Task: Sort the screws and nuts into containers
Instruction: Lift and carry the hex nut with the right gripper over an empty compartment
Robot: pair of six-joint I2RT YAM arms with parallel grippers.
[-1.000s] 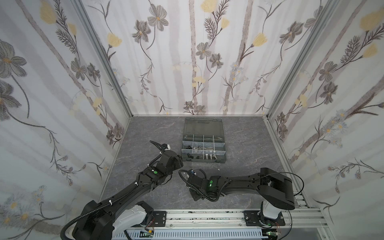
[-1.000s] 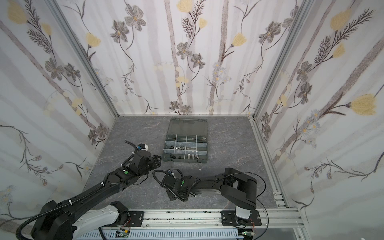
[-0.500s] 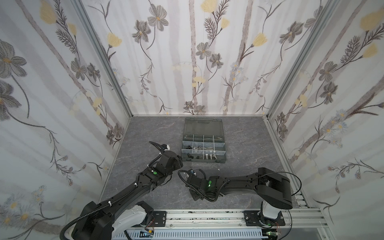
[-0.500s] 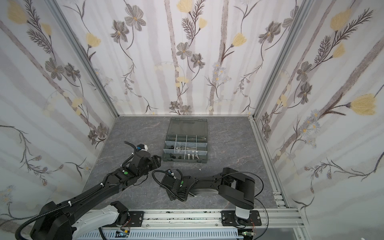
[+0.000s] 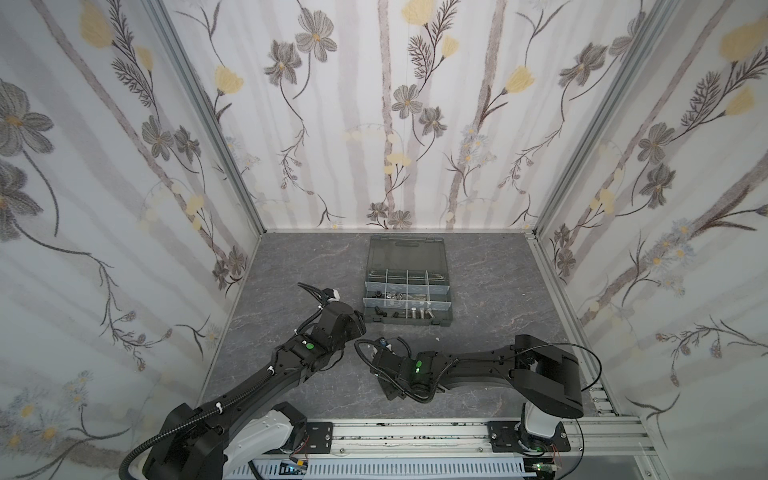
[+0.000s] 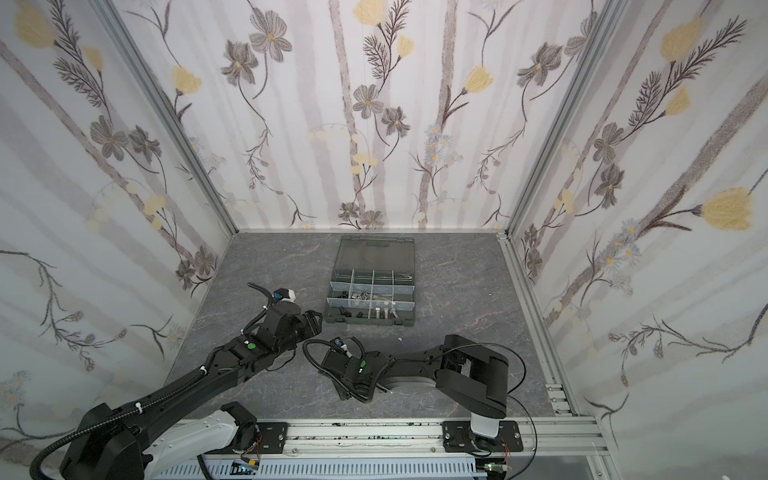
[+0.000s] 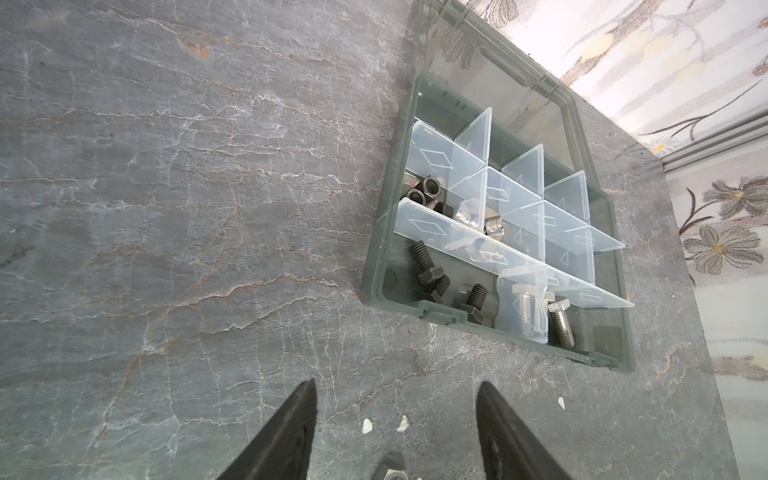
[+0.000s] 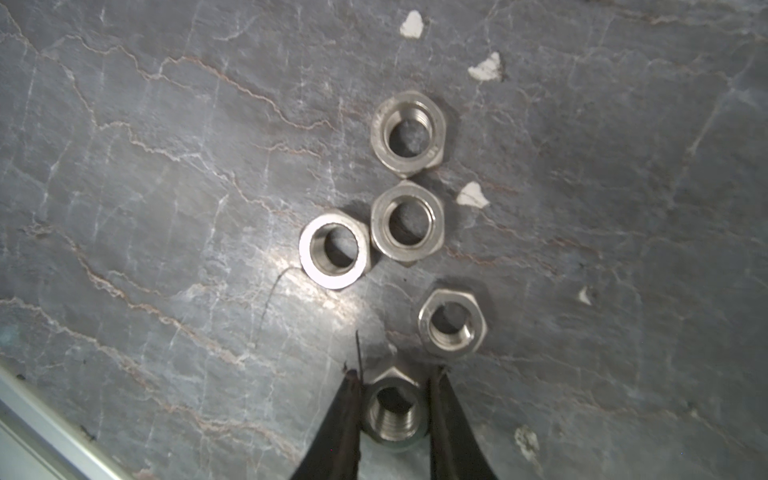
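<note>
Black arms (image 5: 257, 382), green indicator lights (image 5: 309, 345), looped cables (image 5: 309, 289)

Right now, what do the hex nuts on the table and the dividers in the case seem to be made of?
The hex nuts look like bare silver metal, probably steel: dull brushed shine, cut threads in the bore. The dividers look like thin clear plastic, slightly milky: what lies behind shows through, and diamond marks are moulded in.

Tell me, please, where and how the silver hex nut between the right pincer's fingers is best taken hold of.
Grip the hex nut across two opposite flat sides, coming straight down from above: it lies flat on the table with its threaded hole up. The right pincer straddles it that way. Keep the fingers narrow, as a neighbouring nut lies close beside.
</note>
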